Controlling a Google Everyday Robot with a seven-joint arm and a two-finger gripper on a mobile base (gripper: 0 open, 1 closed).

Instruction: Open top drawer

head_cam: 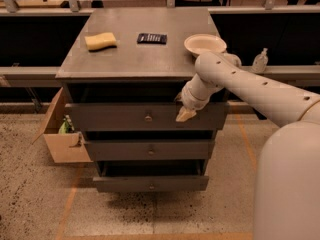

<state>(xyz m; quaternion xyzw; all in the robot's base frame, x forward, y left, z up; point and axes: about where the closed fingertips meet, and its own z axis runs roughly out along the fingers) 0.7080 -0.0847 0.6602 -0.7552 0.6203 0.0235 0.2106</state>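
From the one camera view, the top drawer sits just under the grey cabinet top, which holds a yellow sponge, a dark flat device and a pale bowl. The gripper straddles the drawer's front, right of the round knob. It is partly open and closing, but I cannot tell whether it holds anything.

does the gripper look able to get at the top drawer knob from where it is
Probably yes: the gripper straddles the top drawer's front panel, just right of its knob, with nothing between them.
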